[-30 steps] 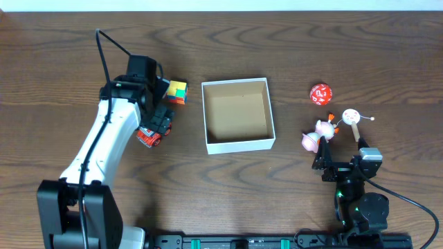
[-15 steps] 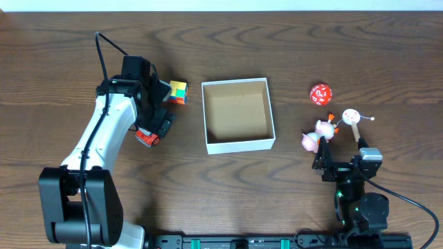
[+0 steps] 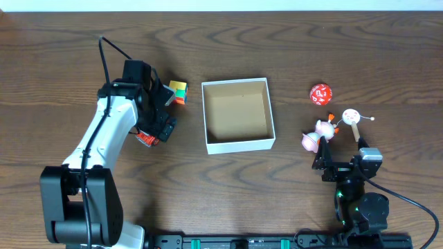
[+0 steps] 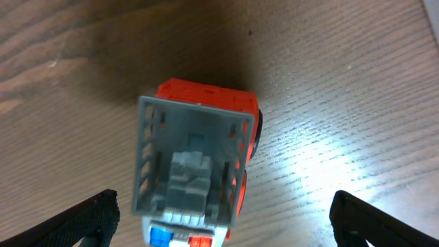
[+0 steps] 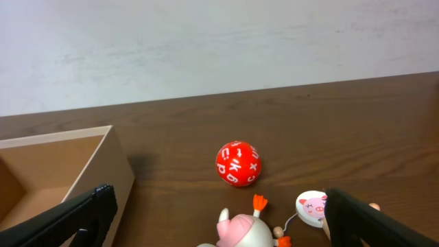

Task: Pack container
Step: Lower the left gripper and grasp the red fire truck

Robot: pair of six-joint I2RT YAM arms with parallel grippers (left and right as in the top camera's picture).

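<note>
Though half hidden, truck (image 3: pixel 145 139) under left hand (image 4: pixel 230 216).

The dark wooden bench (image 3: pixel 277 200) carries the container (image 3: pixel 239 145) at its centre. From it, a red toy truck (image 4: pixel 199 158) lies at nine o'clock, a multicoloured cube (image 3: pixel 179 91) at ten, a red lettered ball (image 3: pixel 320 93) at two, and a pink pig figure (image 3: pixel 315 135) and pig-faced drum (image 3: pixel 351 116) at three.

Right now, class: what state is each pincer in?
Left pincer: open, above the red toy truck, gripping nothing.
Right pincer: open, empty.
</note>
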